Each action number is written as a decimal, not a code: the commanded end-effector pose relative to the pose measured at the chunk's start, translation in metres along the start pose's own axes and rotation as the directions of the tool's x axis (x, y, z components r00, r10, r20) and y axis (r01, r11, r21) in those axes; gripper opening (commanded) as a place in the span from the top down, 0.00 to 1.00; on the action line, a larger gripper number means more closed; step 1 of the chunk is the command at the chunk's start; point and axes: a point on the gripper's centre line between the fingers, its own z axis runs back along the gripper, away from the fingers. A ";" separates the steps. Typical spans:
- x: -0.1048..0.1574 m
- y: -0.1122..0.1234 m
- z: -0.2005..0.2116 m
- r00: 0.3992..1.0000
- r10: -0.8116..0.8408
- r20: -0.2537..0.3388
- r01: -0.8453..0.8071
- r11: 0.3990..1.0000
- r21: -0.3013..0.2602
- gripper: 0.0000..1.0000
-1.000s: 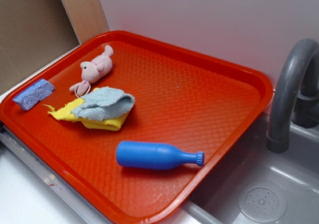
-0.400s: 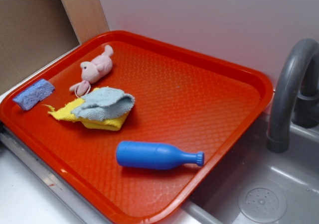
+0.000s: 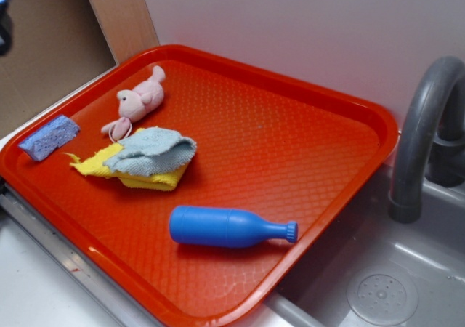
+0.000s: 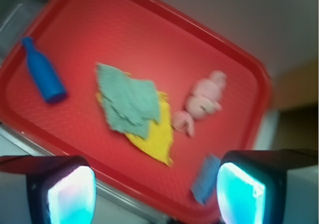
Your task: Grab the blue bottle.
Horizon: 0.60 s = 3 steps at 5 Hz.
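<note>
Where the waffle-textured red tray [image 3: 320, 123] dips, the blue bottle [image 3: 225, 227] lies smooth, cylindrical.

no readable text, labels or numbers

The solid bright-blue plastic bottle [image 3: 227, 227] [image 4: 43, 73] has a cylindrical body, narrow neck and ribbed cap. It lies on its side near the tray's front edge, cap toward the sink, untouched.
</note>
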 end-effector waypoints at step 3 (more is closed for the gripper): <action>0.067 -0.086 -0.068 0.961 -0.276 -0.001 0.273 0.950 -0.154 0.00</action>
